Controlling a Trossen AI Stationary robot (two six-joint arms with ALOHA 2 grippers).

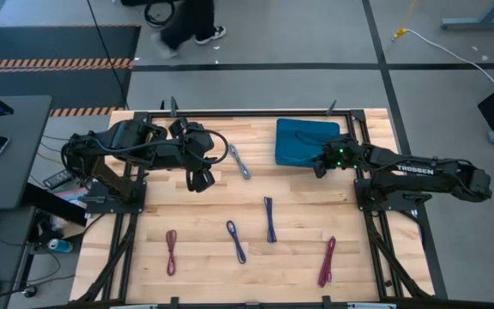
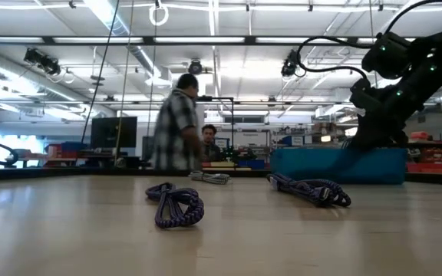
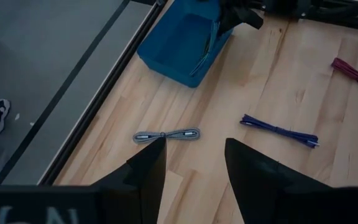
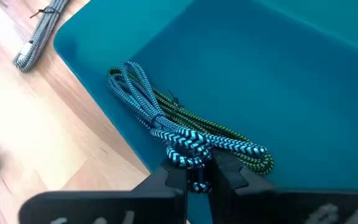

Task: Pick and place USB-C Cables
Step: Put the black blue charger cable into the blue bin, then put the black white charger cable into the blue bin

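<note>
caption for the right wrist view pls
Right gripper clamps a teal braided cable inside the blue bin.

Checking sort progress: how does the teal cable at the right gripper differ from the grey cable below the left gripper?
The teal cable lies inside the blue bin, across a green cable; the grey cable lies alone on the bare table. The right gripper pinches the teal cable's end; the open left gripper hovers above the grey one without touching. Both are short folded braided bundles.
</note>
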